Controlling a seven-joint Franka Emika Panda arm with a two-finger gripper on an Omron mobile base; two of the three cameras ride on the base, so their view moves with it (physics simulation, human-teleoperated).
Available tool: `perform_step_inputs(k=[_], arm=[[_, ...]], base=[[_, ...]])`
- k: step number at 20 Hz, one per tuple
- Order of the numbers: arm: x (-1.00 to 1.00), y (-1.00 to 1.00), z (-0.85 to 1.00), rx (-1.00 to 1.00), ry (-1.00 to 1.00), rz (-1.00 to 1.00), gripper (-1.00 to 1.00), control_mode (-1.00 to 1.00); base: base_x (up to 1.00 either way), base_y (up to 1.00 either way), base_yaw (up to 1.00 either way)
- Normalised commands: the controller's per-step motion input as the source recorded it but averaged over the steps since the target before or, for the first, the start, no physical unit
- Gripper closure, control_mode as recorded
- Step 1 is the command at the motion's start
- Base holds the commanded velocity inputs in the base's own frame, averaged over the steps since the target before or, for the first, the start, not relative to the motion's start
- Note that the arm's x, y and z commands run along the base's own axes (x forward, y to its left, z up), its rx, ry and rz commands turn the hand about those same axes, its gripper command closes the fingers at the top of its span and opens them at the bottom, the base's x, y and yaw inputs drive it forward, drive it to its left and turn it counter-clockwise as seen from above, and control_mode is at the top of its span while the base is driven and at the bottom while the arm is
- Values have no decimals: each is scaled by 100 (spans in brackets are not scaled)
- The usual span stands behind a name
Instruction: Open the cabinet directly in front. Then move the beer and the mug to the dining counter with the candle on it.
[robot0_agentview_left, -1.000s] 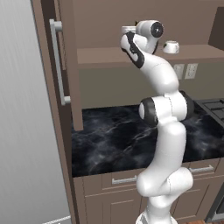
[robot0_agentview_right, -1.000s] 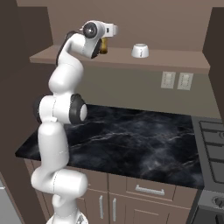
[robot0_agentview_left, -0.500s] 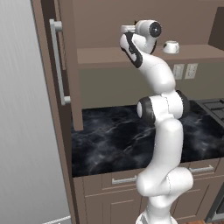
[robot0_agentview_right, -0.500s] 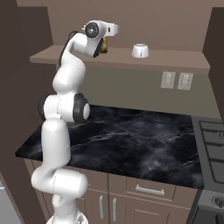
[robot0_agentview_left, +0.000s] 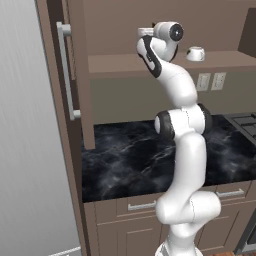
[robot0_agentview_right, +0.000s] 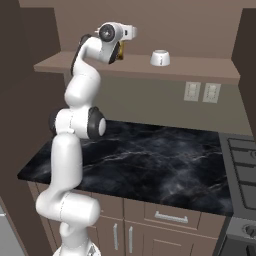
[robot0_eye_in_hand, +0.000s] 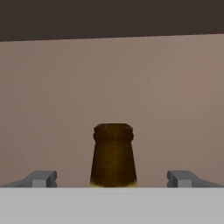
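Left base view: cabinet (robot0_agentview_left: 75, 75) door swung open at the left; arm raised to the shelf (robot0_agentview_left: 125, 64); mug (robot0_agentview_left: 195, 53) on that shelf, well to the right of the pincer. Right base view: beer (robot0_agentview_right: 121, 50) upright on the shelf, partly hidden behind the hand; mug to its right, apart. Hand view: pincer (robot0_eye_in_hand: 113, 178) released, fingertips (robot0_eye_in_hand: 42, 178) spread wide, the bottle's brown neck standing between them, touching neither.
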Motion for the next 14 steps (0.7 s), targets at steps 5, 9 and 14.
perform_step_inputs(k=[5,9,14], arm=[[8,0,-2,0,0,0,100,-100],[4,0,0,0,0,1,100,-100],[4,0,0,0,0,1,100,-100]], base=[[0,0,0],[0,0,0],[0,0,0]])
